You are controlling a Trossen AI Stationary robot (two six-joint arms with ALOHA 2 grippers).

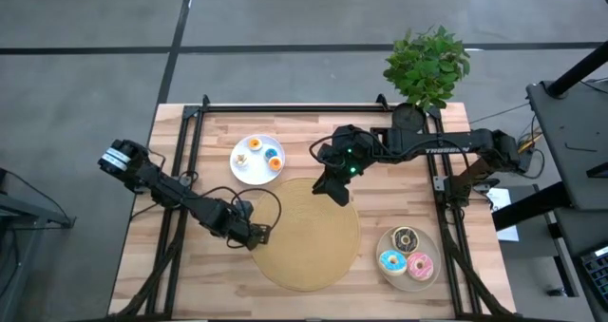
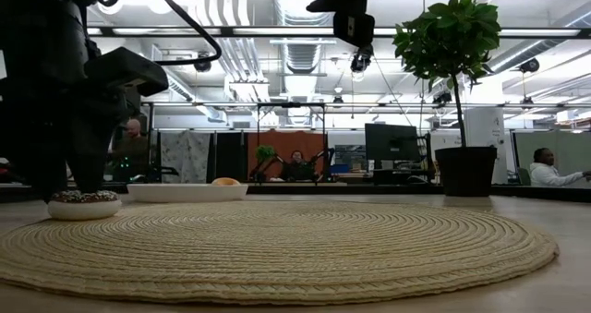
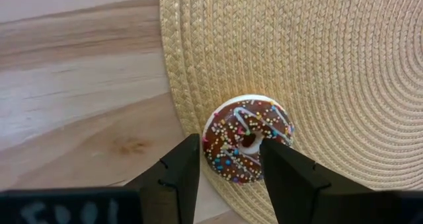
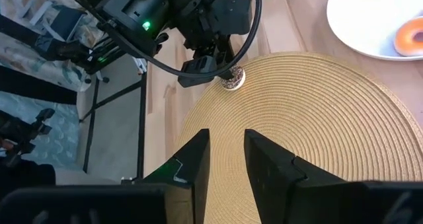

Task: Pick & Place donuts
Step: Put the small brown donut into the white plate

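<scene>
Below, the left gripper (image 3: 228, 168) stands low over the near-left edge of the round woven mat (image 3: 344, 72), one finger at the left edge of a chocolate donut with sprinkles (image 3: 248, 139) and the other over its ring near the hole; the wrist view shows the right finger overlapping the icing, but nothing is pinched. That donut lies flat, wholly on the mat, just inside its rim. The likeliest fault, judged from this pose, is a drag: the fingers are low at the ring, so any sideways motion of the arm would push it over the rim and onto the wood. A tilt is also possible, since the mat's raised edge runs beside the ring and could give it uneven support. The right gripper (image 4: 225, 154) hovers above the far side of the mat (image 1: 309, 232), fingers parted by a narrow gap with nothing between them; should it descend toward the same rim while the left arm is low, the two arms could meet. Remaining donuts are well apart from this spot: small ones on the white plate (image 1: 242, 170) at the far left of the mat, and three larger iced ones on the beige plate (image 1: 429, 279) at the near right, the pink donut (image 1: 419, 263) among them. A potted plant (image 1: 427, 66) stands at the table's far edge, clear of both arms.
</scene>
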